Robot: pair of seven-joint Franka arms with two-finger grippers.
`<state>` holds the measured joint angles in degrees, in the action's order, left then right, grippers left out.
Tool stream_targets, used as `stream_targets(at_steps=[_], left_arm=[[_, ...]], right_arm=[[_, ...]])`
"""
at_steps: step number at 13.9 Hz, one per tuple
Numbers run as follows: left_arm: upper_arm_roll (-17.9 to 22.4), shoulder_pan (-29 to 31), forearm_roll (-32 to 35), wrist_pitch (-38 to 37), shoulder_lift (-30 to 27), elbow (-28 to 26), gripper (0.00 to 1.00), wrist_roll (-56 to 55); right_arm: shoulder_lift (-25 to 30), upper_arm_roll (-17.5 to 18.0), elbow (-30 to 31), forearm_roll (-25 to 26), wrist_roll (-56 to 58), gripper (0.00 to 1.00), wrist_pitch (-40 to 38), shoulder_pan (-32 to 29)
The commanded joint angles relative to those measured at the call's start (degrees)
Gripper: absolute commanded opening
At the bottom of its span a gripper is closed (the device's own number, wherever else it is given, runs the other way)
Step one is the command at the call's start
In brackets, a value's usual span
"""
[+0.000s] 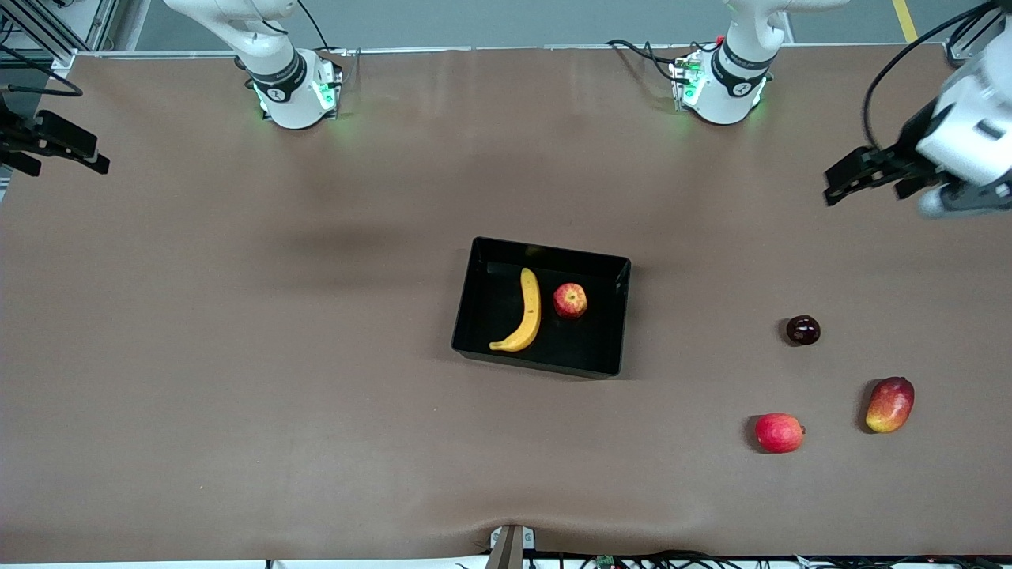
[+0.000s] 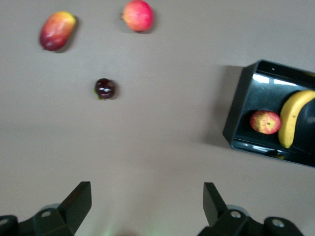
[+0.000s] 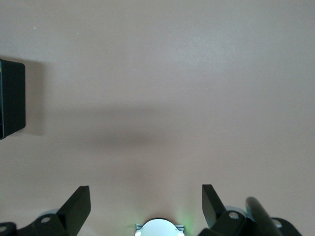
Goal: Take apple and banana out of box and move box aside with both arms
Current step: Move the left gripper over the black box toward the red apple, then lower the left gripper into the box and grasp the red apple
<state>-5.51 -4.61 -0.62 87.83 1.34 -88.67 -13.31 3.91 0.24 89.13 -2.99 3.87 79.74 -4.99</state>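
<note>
Left gripper point(image 1: 840, 183), fingers wide, hangs over the table's point(image 1: 237, 356) 2 o'clock edge; right gripper point(image 3: 146, 206) likewise wide. Box point(image 1: 609, 316) at centre holds banana point(image 1: 526, 312) and apple point(image 1: 570, 300).

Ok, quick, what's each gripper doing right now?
Left gripper: open, holding nothing, above bare table.
Right gripper: open, holding nothing, above bare table.

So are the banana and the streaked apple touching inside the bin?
Apart. The front view shows black bin floor between the banana and the apple.
</note>
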Motion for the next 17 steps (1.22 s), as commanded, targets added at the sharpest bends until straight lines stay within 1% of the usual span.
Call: stream_targets(at_steps=[1,3,6,9,11,15,17], left_arm=[[-2.65,-3.73,0.97,2.86,3.92,0.60,1.00,-6.78],[-4.15,-7.06,1.06,6.20,6.99,0.34,1.00,-13.29],[-4.25,-12.86,1.24,13.31,12.26,-0.54,1.00,-20.51],[-4.25,-17.88,3.95,17.89,17.19,-0.72,1.00,-26.05],[-4.34,-19.64,5.54,21.23,19.21,-2.29,1.00,-26.86],[-4.34,-21.49,5.81,30.72,24.40,-5.11,1.00,-28.17],[-4.25,-22.80,5.81,33.89,27.47,-5.90,1.00,-28.35]], right_arm=[[-0.48,0.46,-1.50,-0.26,0.61,1.00,-0.56,-0.72],[-0.57,0.46,-1.41,-0.26,0.70,1.00,-0.64,-0.90],[-0.57,0.46,-1.41,-0.26,0.61,1.00,-0.56,-0.81],[-0.57,0.46,-1.41,-0.26,0.61,1.00,-0.56,-0.64],[-0.57,0.46,-1.41,-0.26,0.61,1.00,-0.56,-0.72],[-0.57,0.55,-1.41,-0.26,0.53,1.00,-0.64,-0.37],[-0.57,0.64,-1.41,-0.26,0.61,1.00,-0.56,-0.37]])
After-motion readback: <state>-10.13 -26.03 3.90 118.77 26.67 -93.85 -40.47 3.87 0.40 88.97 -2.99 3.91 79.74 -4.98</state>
